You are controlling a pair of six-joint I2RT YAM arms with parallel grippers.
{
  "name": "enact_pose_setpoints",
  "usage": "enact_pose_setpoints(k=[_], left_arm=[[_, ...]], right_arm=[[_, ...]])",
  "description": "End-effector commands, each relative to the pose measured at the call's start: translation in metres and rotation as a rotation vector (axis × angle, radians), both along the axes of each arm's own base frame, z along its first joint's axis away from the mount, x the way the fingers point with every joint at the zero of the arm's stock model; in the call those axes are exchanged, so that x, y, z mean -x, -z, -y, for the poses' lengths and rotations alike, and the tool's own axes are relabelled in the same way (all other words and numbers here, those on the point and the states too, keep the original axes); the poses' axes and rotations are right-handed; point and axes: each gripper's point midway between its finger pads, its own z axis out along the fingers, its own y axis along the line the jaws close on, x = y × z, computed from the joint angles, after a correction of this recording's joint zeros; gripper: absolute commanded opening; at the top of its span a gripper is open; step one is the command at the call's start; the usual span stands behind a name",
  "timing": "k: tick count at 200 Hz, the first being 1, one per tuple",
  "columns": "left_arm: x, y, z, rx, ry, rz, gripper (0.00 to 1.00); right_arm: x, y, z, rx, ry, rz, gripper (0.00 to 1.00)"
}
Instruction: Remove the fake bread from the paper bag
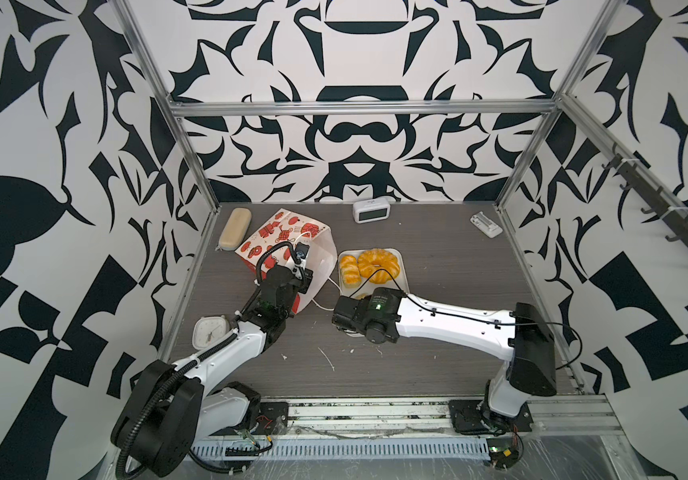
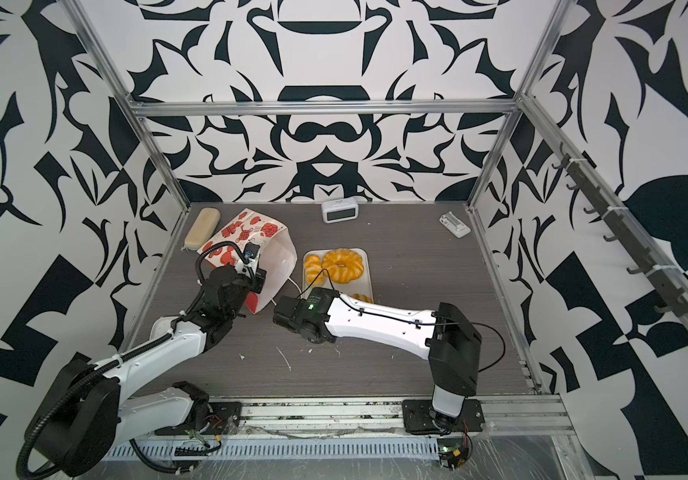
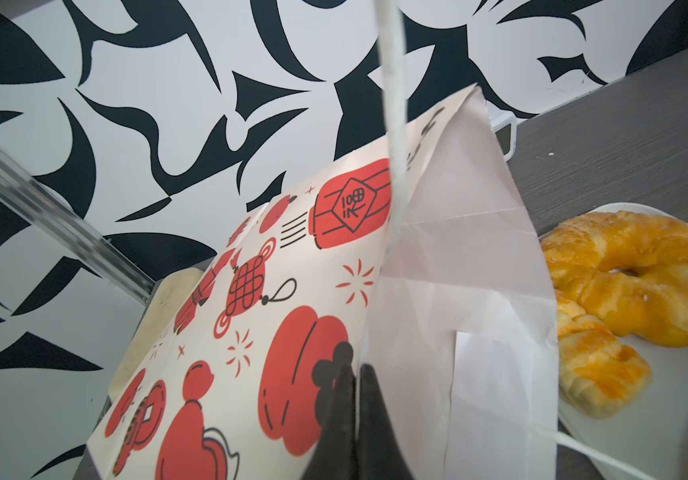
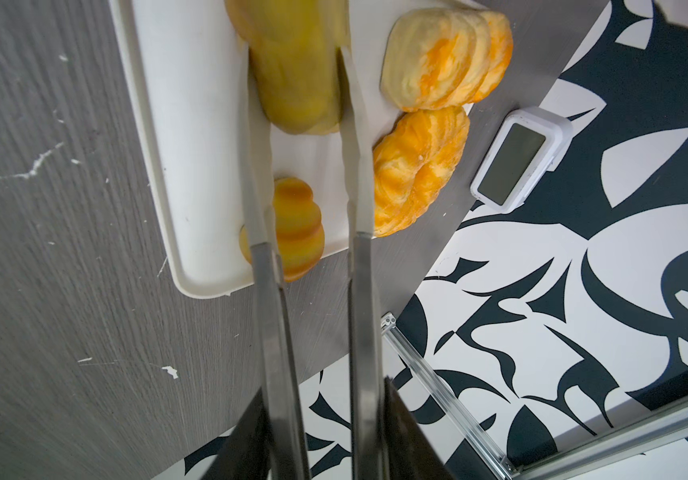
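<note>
Nearest the lens in the right wrist view: the right pincer [image 4: 294, 45]. Frames a yellow roll [image 4: 296, 83] between its long fingers, over the white tray [image 4: 192, 166]. Shares that tray with a small orange bun [image 4: 298, 228], close beside one finger.

In both top views, on the same tray: a ring loaf [image 1: 377, 262] [image 2: 342, 264] and a croissant [image 1: 348, 270] side by side, outside the paper bag [image 1: 280, 237] [image 2: 246, 228]. Just left of the tray, the bag itself. Sits tipped, white-lined mouth turned toward the bread.

Left pincer [image 3: 355, 368]: pressed together on the bag's rim. Shows a white cord handle [image 3: 392, 104] crossing the wrist view.

Farther off on the grey surface [image 1: 458, 257]: a beige case [image 1: 235, 228] beside the bag, a digital clock [image 1: 370, 211] at the back wall.
</note>
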Motion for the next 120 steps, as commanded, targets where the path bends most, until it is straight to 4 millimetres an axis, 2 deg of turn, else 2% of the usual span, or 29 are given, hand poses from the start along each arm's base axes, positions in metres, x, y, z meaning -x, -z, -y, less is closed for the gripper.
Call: enact_pose_setpoints(k=[1,18,32,69,120], left_arm=[[0.001,-0.012,-0.001,0.038,0.002,0.041,0.04],[0.001,-0.012,-0.001,0.037,0.001,0.041,0.04],[0.001,-0.012,-0.001,0.038,0.002,0.041,0.04],[0.0,-0.01,0.0,0.036,0.003,0.038,0.04],[0.0,-0.01,0.0,0.039,0.004,0.036,0.04]], right_arm=[[-0.013,-0.02,-0.015,-0.114,0.034,0.071,0.42],[-0.01,-0.02,-0.012,-0.114,0.034,0.053,0.31],[-0.004,-0.021,-0.007,-0.114,0.043,0.023,0.26],[0.005,-0.035,0.009,-0.084,0.07,-0.005,0.24],[0.013,-0.037,0.035,0.062,0.105,-0.035,0.22]])
